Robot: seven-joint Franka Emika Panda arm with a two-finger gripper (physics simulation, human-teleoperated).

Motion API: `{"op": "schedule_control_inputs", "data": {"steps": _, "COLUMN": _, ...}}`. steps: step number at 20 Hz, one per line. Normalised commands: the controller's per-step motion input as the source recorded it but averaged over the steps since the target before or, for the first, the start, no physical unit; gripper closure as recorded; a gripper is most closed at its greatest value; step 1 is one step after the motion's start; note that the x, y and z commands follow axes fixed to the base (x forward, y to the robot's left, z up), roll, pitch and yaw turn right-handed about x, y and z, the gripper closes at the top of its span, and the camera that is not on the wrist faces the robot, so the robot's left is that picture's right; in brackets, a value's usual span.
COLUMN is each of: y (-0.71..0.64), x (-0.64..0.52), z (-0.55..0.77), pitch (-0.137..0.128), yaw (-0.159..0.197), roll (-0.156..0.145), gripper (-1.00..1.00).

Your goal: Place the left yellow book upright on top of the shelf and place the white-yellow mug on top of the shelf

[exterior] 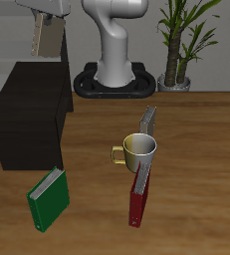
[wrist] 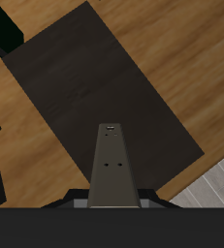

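Observation:
My gripper (exterior: pixel 48 20) is shut on the left yellow book (exterior: pixel 47 38), a thin grey-beige book hanging upright, high above the back part of the shelf (exterior: pixel 32 112). In the wrist view the book (wrist: pixel 113 165) shows edge-on between the fingers, over the shelf's flat dark top (wrist: pixel 104 87). The white-yellow mug (exterior: pixel 139 150) stands upright on the table, well away from the shelf, its yellow handle toward the shelf.
A green book (exterior: pixel 49 197) stands on the table in front of the shelf. A red book (exterior: pixel 139 195) stands just in front of the mug and a grey book (exterior: pixel 149 122) just behind it. A potted plant (exterior: pixel 178 45) is at the back.

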Motion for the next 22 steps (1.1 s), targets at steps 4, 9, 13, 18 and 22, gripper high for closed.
{"op": "schedule_control_inputs", "data": {"steps": 4, "y": -0.34, "x": -0.17, "z": -0.09, "pitch": 0.041, "yaw": -0.103, "roll": 0.068, "gripper": 1.00}}
{"op": "schedule_control_inputs", "data": {"steps": 9, "y": -0.22, "x": -0.22, "z": -0.09, "pitch": 0.013, "yaw": -0.107, "roll": 0.054, "gripper": 1.00}}
{"op": "schedule_control_inputs", "data": {"steps": 13, "y": -0.03, "x": -0.15, "z": -0.20, "pitch": 0.022, "yaw": -0.096, "roll": 0.075, "gripper": 1.00}}
{"op": "schedule_control_inputs", "data": {"steps": 18, "y": -0.03, "x": -0.12, "z": -0.07, "pitch": -0.010, "yaw": -0.037, "roll": 0.041, "gripper": 1.00}}
{"op": "schedule_control_inputs", "data": {"steps": 22, "y": -0.05, "x": 0.09, "z": -0.14, "pitch": 0.022, "yaw": -0.029, "roll": 0.055, "gripper": 1.00}}
